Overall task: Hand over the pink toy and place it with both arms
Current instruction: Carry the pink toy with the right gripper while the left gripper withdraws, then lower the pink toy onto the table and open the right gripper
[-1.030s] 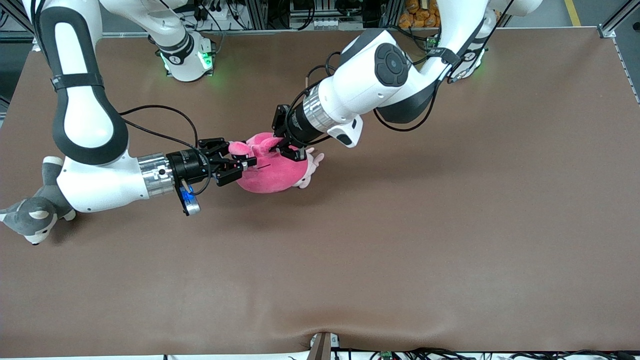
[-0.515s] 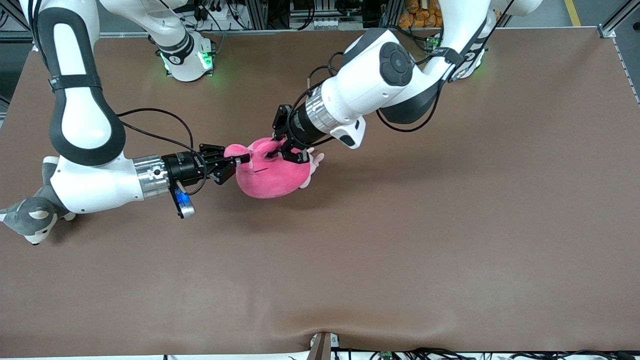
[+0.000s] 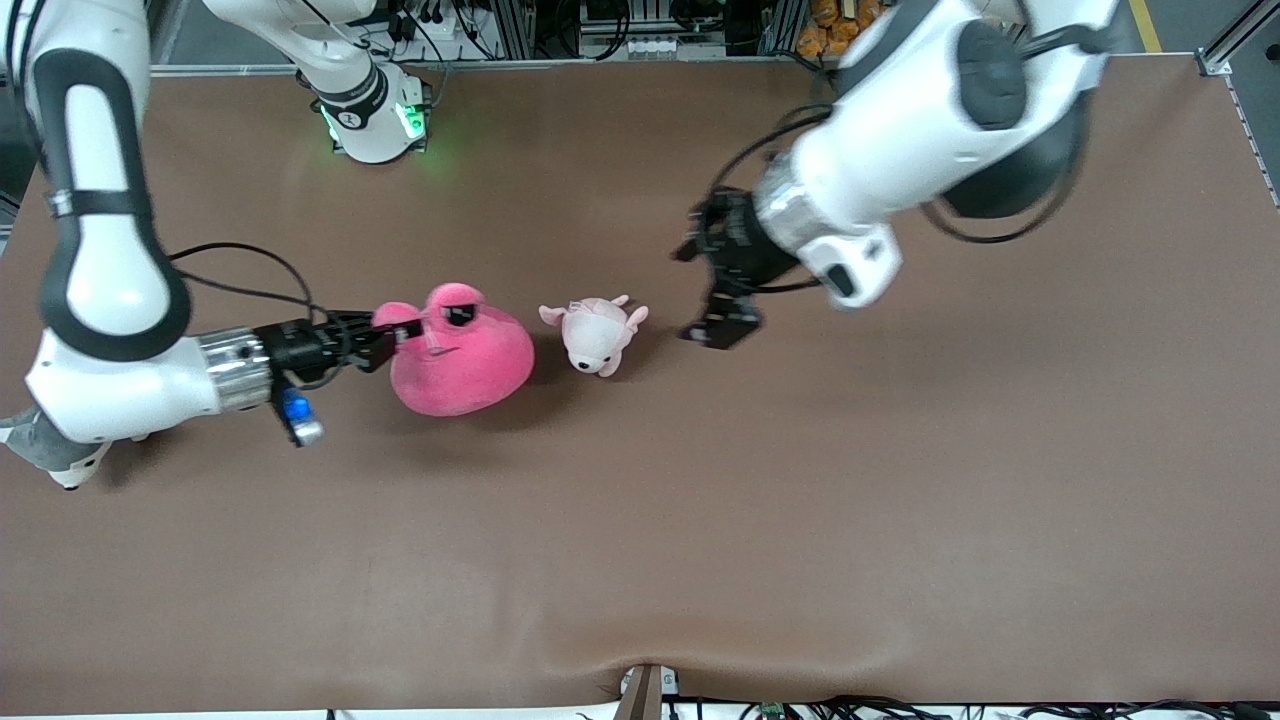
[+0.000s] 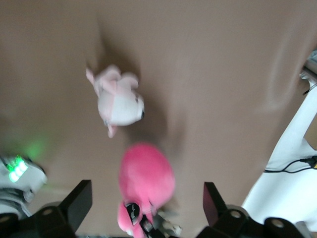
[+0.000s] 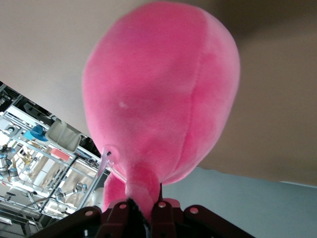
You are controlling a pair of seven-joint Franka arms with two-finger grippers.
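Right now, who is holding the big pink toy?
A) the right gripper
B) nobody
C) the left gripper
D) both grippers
A: the right gripper is pinched shut on an ear of the big pink toy, while the left gripper hangs open, apart from it, over the table.

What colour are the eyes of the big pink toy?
Black, on the pink toy; the front view shows them best.

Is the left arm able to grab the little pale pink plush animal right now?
Probably yes. The left gripper is open and holds nothing, hanging over bare table right beside the small pale pink plush. Nothing lies between them. The pink toy hangs from the right gripper, clear of that path.
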